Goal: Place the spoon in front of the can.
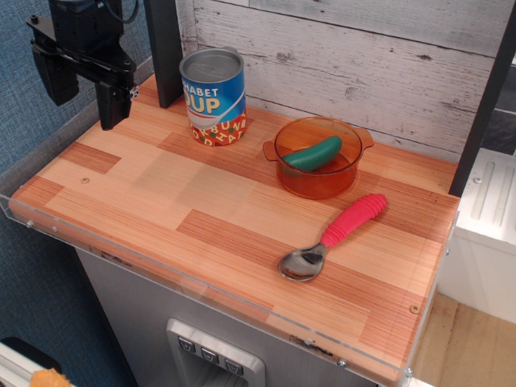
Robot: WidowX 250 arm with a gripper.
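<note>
Lying on the wooden tabletop [161, 185] toward its front right part: the spoon [334, 236], shiny metal bowl pointing to the front edge, thick ribbed pink-red handle angling up and to the right. Resting flat, touched by nothing, handle tip ending just beside the orange pot [318, 157] but not clearly touching it.

Standing upright near the back of the tabletop, left of centre: the can [213, 95], blue label with white letters, red band at the base, silver lid facing up. Sitting close to the whitewashed plank wall [363, 64] and just right of a dark vertical post [164, 48]. Well apart from the spoon, with the pot lying roughly between the two.

Sitting right of the can: the orange see-through pot, small handles on either side, holding a green pickle-shaped toy [314, 154] that is leaning across its inside.

Hanging at the upper left, above the back left corner of the tabletop: the black gripper [81, 89], two blocky fingers [114, 97] pointing downward with a visible gap between them, so spread apart and pinching nothing. Hovering clear of the wood, left of the can and far from the spoon.

Running along the front and right edges of the tabletop: a clear plastic rim [201, 286]. Showing below it: a grey cabinet front [137, 322] with a small panel of buttons.
</note>
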